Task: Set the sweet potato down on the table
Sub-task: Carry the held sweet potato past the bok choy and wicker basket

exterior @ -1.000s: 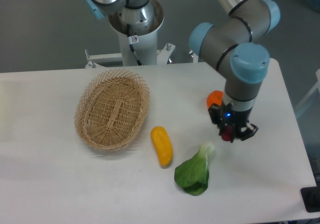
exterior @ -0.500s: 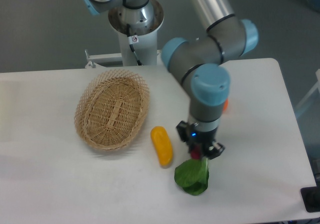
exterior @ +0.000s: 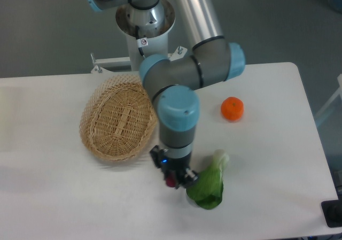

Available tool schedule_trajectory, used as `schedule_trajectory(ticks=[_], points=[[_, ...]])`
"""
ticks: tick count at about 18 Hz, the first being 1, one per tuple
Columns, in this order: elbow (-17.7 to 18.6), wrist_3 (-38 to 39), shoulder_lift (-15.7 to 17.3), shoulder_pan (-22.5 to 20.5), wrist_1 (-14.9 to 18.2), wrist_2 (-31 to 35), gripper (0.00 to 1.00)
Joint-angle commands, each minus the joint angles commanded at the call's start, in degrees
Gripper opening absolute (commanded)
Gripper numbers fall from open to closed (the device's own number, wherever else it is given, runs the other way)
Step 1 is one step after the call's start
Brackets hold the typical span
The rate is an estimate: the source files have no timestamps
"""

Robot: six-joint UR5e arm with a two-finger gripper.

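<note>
The arm reaches down over the front of the white bench (exterior: 278,160), its gripper (exterior: 173,177) pointing straight down, fingers closed narrowly around the sweet potato (exterior: 170,182); only a small dark magenta bit of it shows between them. Whether the potato touches the bench cannot be told from this angle. Just right of the gripper lies a leafy green (exterior: 208,182), its pale stalk end pointing up and right. The wicker basket (exterior: 118,118) sits to the upper left, partly behind the arm's wrist. An orange (exterior: 232,108) rests well apart on the right side of the bench.
</note>
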State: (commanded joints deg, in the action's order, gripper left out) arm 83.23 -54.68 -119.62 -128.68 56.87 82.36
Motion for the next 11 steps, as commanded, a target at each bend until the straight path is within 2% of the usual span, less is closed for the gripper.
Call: schedule_trajectory(ticks=[11], points=[[-0.8, 6.4, -3.6, 14.9, -0.3, -1.2, 0.29]])
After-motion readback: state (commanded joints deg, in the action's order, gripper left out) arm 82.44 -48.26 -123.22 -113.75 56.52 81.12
